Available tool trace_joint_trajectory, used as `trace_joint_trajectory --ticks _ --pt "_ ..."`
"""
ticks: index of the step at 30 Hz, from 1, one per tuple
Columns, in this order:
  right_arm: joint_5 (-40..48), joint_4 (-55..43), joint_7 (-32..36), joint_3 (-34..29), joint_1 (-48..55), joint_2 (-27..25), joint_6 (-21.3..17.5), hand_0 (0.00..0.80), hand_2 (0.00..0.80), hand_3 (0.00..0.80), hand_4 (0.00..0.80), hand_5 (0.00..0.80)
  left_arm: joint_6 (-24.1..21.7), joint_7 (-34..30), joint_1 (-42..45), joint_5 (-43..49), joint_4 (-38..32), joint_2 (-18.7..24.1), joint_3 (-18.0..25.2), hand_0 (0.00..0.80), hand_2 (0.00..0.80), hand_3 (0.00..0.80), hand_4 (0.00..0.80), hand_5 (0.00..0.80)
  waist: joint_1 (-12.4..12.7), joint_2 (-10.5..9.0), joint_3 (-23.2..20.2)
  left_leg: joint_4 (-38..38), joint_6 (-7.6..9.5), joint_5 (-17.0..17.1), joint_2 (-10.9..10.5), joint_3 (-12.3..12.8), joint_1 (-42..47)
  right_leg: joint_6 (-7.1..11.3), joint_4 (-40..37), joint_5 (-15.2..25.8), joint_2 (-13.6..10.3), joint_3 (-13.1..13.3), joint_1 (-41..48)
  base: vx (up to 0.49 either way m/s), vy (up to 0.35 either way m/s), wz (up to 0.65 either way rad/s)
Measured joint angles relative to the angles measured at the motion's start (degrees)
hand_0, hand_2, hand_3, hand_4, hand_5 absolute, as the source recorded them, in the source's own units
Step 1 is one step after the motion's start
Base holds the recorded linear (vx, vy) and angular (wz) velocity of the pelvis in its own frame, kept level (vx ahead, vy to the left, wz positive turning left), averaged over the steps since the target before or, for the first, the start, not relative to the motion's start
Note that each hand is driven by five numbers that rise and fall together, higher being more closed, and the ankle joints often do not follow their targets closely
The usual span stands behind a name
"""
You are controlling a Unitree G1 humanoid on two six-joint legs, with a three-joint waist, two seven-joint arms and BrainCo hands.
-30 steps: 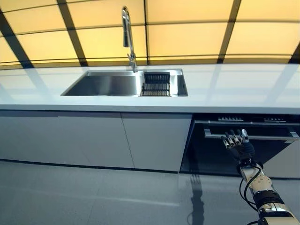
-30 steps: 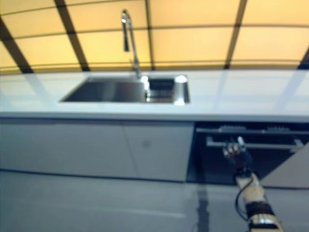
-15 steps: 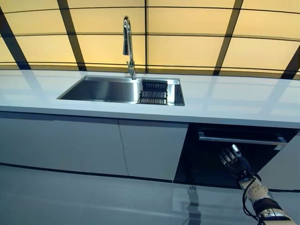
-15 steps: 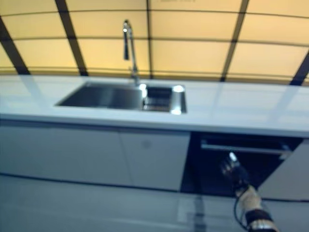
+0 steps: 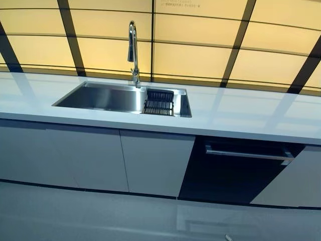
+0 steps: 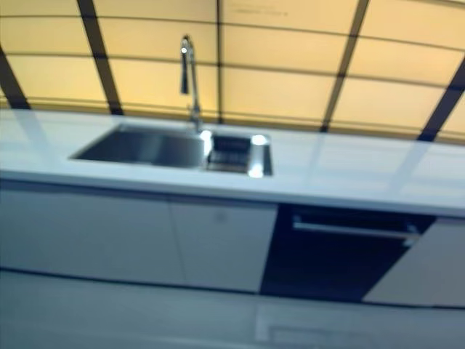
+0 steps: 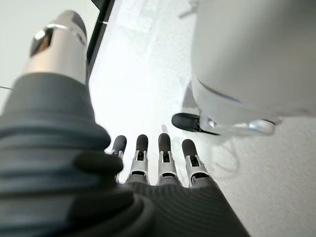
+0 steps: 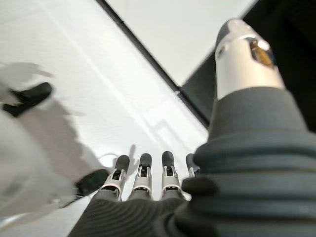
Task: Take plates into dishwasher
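No plate shows in any view. The black dishwasher point(image 5: 228, 175) sits under the white counter point(image 5: 241, 115) at the right, with a silver handle point(image 5: 246, 154) across its top; its door stands upright. My left hand point(image 7: 165, 163) shows only in the left wrist view, fingers straight, empty, pointing down at the pale floor. My right hand point(image 8: 143, 177) shows only in the right wrist view, fingers straight, empty, above the floor near the dark dishwasher front point(image 8: 291, 29).
A steel sink point(image 5: 100, 98) with a tall faucet point(image 5: 133, 50) and a dark rack point(image 5: 159, 102) is set in the counter at the left. Grey cabinet doors point(image 5: 90, 155) run below it. A pale panel point(image 5: 296, 181) overlaps the dishwasher's lower right corner.
My right hand, raised at the dishwasher handle a second ago, has dropped out of the eye views. The camera has moved, so the counter sits lower in the picture.
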Motion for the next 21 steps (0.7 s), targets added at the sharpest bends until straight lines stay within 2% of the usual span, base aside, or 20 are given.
trace_joint_trajectory --ticks 9,14,21 --pt "-12.68 1.06 -0.35 3.41 0.67 0.23 -1.57 0.0 0.0 0.0 0.0 0.0 0.17 1.31 0.48 2.44 1.27 -1.41 -0.3 0.0 0.0 0.0 0.0 0.0 -1.23 1.32 -2.06 -0.21 -0.07 -0.07 0.15 0.11 0.74 0.18 -0.2 -0.26 0.06 0.26 0.46 0.031 0.02 -0.01" --pt "-13.66 1.47 -1.11 3.78 2.56 0.81 -1.51 0.0 0.0 0.0 0.0 0.0 0.04 1.32 0.97 3.78 1.28 -3.46 -0.38 0.0 0.0 0.0 0.0 0.0 -1.24 1.61 -2.18 -0.22 -0.1 -0.09 0.14 0.11 0.91 0.12 -0.2 -0.23 0.09 0.28 0.62 0.007 0.004 0.0" --pt "-15.88 2.59 -1.54 4.55 2.65 0.9 -1.52 0.0 0.0 0.0 0.0 0.0 0.04 1.31 1.13 4.65 1.29 -3.37 -0.4 0.0 0.0 0.0 0.0 0.0 -1.22 1.89 -2.0 -0.26 -0.17 -0.14 0.32 0.1 1.49 0.18 -0.21 -0.33 0.19 0.37 1.18 0.0 0.0 0.0"
